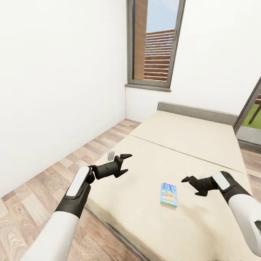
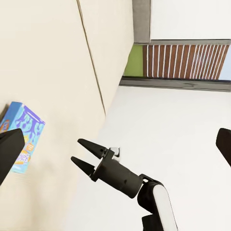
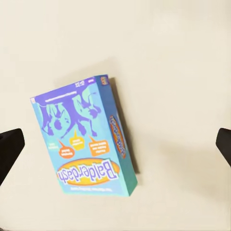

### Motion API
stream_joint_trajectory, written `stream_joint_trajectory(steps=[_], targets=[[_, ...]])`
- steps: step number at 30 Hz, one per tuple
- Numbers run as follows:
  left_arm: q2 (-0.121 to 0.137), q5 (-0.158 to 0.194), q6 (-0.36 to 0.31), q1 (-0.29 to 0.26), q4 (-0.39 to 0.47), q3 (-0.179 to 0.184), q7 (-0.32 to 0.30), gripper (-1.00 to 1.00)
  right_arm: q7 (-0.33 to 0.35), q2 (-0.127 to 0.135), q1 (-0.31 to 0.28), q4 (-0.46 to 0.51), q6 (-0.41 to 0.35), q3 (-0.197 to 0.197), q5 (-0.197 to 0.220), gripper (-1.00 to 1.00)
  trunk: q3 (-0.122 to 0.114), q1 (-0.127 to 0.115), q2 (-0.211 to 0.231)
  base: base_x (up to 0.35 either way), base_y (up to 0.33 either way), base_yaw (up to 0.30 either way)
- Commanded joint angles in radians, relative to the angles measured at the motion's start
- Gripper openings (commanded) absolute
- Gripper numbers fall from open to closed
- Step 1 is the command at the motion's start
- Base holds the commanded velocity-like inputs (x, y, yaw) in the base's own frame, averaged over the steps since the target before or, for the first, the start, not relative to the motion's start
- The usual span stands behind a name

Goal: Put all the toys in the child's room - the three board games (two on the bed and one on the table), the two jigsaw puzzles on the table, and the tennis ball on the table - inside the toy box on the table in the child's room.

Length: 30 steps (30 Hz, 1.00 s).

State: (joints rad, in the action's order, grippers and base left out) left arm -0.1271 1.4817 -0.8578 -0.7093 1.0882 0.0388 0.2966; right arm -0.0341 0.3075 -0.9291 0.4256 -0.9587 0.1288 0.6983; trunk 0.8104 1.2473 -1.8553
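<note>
A small blue-purple board game lies flat on the beige mattress of the bed, near its front edge. My right gripper hovers open just to the right of the box, a little above the mattress. In the right wrist view the board game lies between my two spread fingertips, untouched. My left gripper is open over the bed's left edge, well left of the box. The left wrist view shows the board game and the open right gripper.
The bed reaches back to a grey headboard under the white wall. A tall window is in the far corner, and a glass door stands at the right. Wood-plank floor runs between the bed and the left wall.
</note>
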Motion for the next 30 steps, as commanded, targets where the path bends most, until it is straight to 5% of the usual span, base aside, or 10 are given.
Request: stream_joint_trajectory(steps=[1,16,30], targets=[[0.0,0.011,-0.001,-0.001,0.001,0.0,0.01,1.0,-0.003,0.0,-0.001,0.001,-0.005,0.005,0.003,1.0,0.004,0.004,-0.008,0.0,0.0,0.0],[0.001,0.011,0.0,0.001,0.001,-0.001,0.009,1.0,-0.001,0.0,-0.001,0.002,-0.004,0.004,0.003,1.0,0.051,0.061,-0.113,0.0,0.0,0.001],[0.007,0.011,0.004,0.003,0.004,-0.002,0.005,1.0,-0.001,-0.001,-0.001,0.002,-0.004,0.005,0.003,1.0,0.051,0.061,-0.113,0.0,0.0,0.114]])
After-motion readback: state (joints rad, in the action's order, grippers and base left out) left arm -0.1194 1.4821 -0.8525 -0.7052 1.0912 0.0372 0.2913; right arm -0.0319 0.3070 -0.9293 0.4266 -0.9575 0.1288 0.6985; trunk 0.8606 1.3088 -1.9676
